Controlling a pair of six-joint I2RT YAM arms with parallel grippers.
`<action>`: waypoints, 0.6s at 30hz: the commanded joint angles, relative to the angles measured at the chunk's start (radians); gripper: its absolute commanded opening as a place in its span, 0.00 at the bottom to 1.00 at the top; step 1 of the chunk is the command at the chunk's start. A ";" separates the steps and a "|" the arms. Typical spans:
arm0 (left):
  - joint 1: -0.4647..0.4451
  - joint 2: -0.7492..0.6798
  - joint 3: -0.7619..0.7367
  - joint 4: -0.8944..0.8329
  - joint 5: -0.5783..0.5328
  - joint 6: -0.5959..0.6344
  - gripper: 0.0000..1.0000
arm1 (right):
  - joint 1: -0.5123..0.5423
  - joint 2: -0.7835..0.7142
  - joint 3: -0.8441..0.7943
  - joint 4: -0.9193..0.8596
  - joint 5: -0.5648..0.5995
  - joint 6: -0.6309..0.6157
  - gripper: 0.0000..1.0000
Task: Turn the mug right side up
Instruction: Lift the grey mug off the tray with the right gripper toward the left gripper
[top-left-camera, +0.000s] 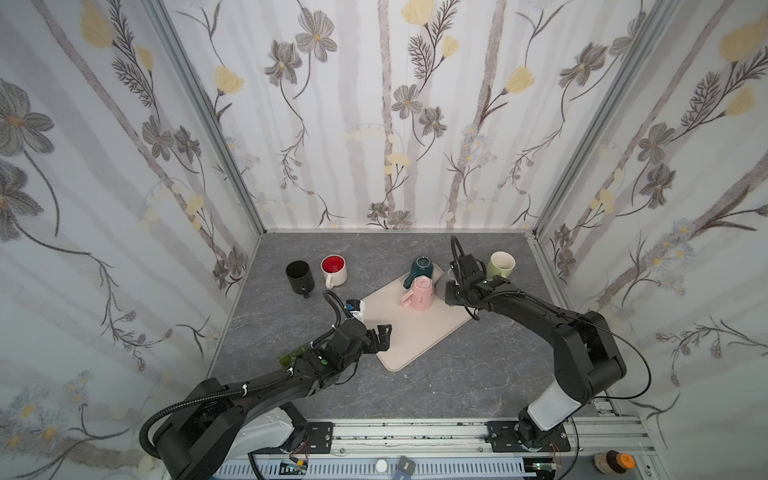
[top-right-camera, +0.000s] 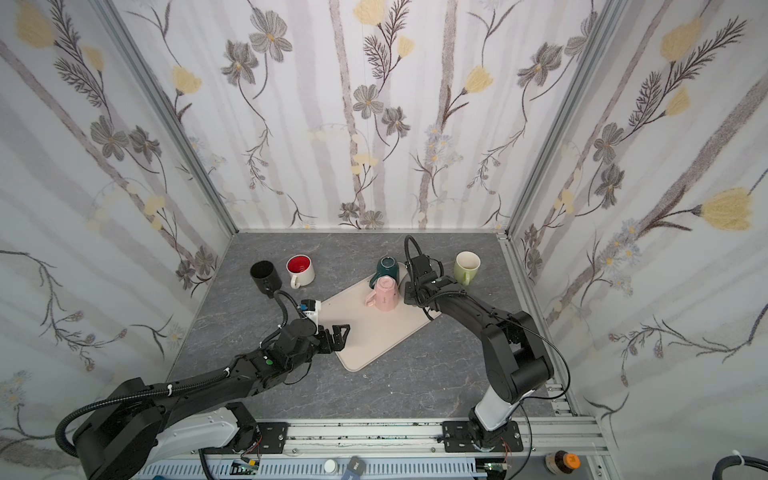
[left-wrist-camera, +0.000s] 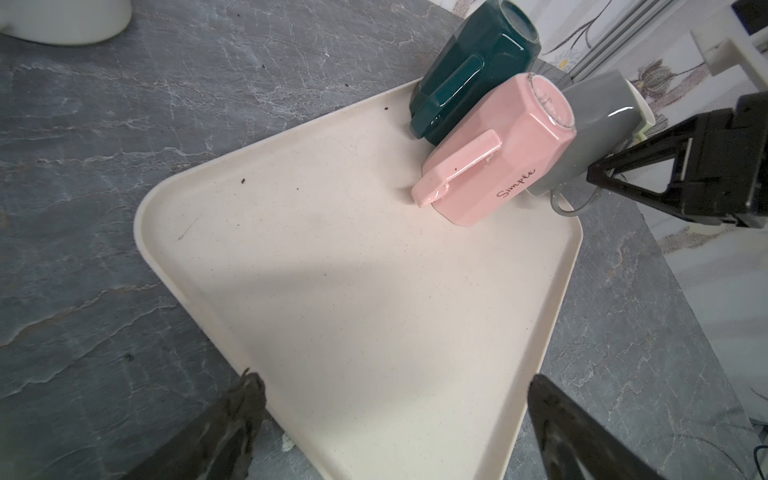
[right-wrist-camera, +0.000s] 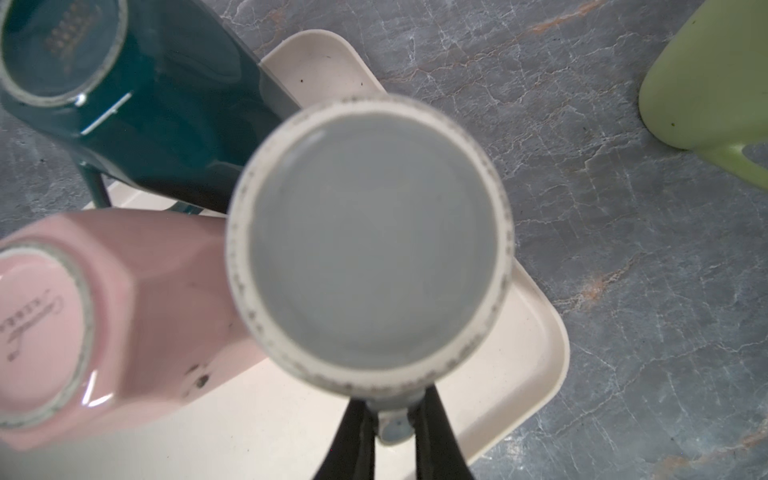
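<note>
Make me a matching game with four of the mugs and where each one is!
Mugs:
1. grey mug
2. pink mug
3. light green mug
4. black mug

Places:
a) upright on the table, right of the tray
b) upside down on the tray, nothing gripping it
c) handle pinched by the right gripper
d) upright beside the red-lined mug

Pairs: 1-c, 2-b, 3-a, 4-d
</note>
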 joint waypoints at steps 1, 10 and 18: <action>0.003 0.000 0.005 0.028 -0.002 -0.013 1.00 | 0.001 -0.047 -0.028 0.097 -0.008 0.030 0.02; 0.007 0.010 0.006 0.031 0.001 -0.018 1.00 | 0.000 -0.161 -0.136 0.134 -0.013 0.041 0.00; 0.011 0.024 0.008 0.033 0.007 -0.021 1.00 | 0.002 -0.264 -0.208 0.216 -0.071 0.064 0.00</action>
